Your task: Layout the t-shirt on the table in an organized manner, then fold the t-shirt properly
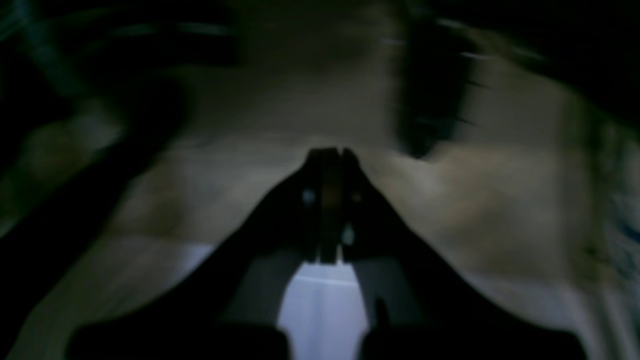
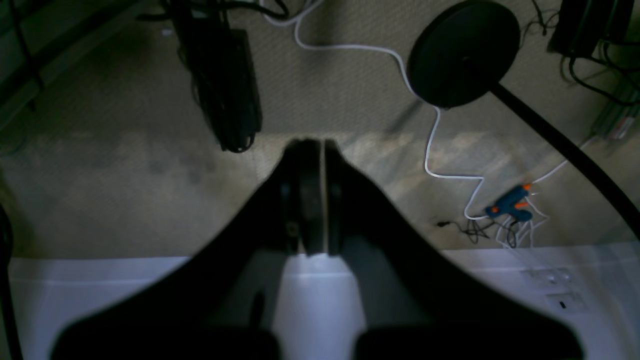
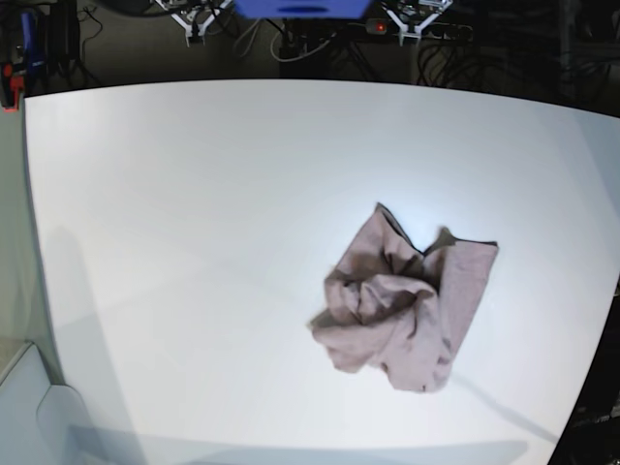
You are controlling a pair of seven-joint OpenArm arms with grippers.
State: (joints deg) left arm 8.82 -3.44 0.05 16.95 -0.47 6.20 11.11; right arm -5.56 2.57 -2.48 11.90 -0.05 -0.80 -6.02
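Note:
The t-shirt (image 3: 407, 305), dusty mauve, lies crumpled in a heap on the right half of the white table (image 3: 194, 194); its folds overlap and one flat panel reaches toward the right edge. Both grippers show at the top of the base view. In the left wrist view, which is dark and blurred, my left gripper (image 1: 332, 152) has its jaws pressed together with nothing between them, out past the table's edge (image 1: 325, 310). My right gripper (image 2: 322, 145) is likewise shut and empty, pointing over the table's rim (image 2: 100, 280) at the floor. The shirt appears in neither wrist view.
On the carpet beyond the table are a round black stand base (image 2: 462, 50) with a slanting black pole, a white cable (image 2: 430, 150), a blue and orange glue gun (image 2: 510, 205) and a dark cable bundle (image 2: 225, 85). Frames and wires (image 3: 300, 19) line the table's far edge.

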